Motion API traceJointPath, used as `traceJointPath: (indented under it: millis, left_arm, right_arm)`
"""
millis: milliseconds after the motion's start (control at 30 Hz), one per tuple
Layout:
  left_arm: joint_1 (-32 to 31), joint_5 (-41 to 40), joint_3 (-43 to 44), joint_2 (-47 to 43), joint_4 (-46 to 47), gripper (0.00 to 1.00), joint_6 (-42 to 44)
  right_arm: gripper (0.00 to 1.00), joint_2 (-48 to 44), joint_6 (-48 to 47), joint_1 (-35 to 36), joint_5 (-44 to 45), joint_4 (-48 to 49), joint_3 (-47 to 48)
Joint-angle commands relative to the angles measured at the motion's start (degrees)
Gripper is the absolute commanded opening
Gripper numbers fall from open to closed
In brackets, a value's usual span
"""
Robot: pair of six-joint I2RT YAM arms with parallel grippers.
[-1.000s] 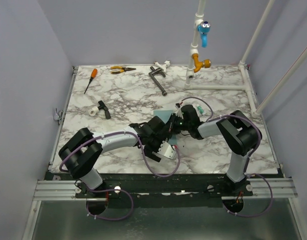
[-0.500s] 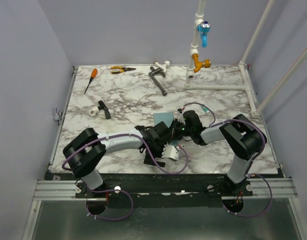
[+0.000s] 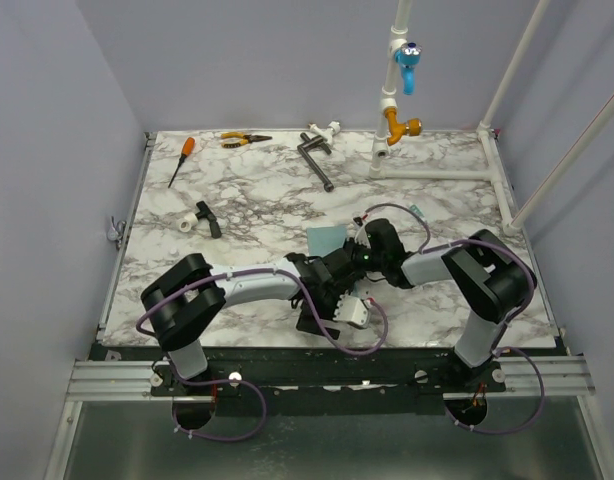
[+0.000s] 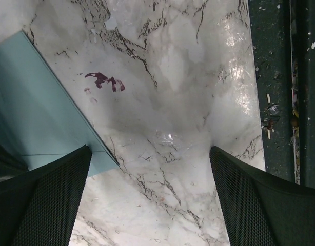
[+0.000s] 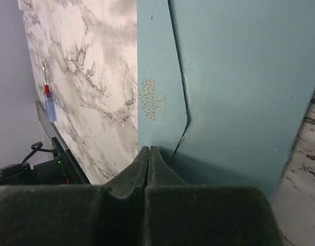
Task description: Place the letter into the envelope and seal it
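envelope (image 5: 234,77) — at closed right gripper (image 5: 149,150) tip

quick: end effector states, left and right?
Left end effector: open, holding nothing.
Right end effector: closed, tips at the envelope, nothing seen between them.

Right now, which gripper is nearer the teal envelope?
Right. The right gripper sits shut over the flap of the envelope; the left gripper hangs open over the marble table beside its corner.
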Motion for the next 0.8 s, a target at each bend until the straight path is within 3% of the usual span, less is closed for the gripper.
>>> traceJointPath:
  millis: [0, 433, 767]
  left_arm:
    - [-0.06, -4.53, 0.00, 8.51, -3.74, 0.94, 2.09]
    - [0.94, -2.96, 0.28, 9.73, -6.26, 0.93, 1.12]
    - [1.90, -2.86, 1.86, 11.07, -7.33, 0.93, 0.78]
  right_arm:
    - [0.01, -2.47, -4.04, 0.52, 0.07, -7.63, 3.51]
    - [0.01, 8.67, -11.19, -0.36, 8.72, -15.45, 14.82]
    - [0.01, 2.66, -14.93, -1.42, 9.00, -19.43, 10.87]
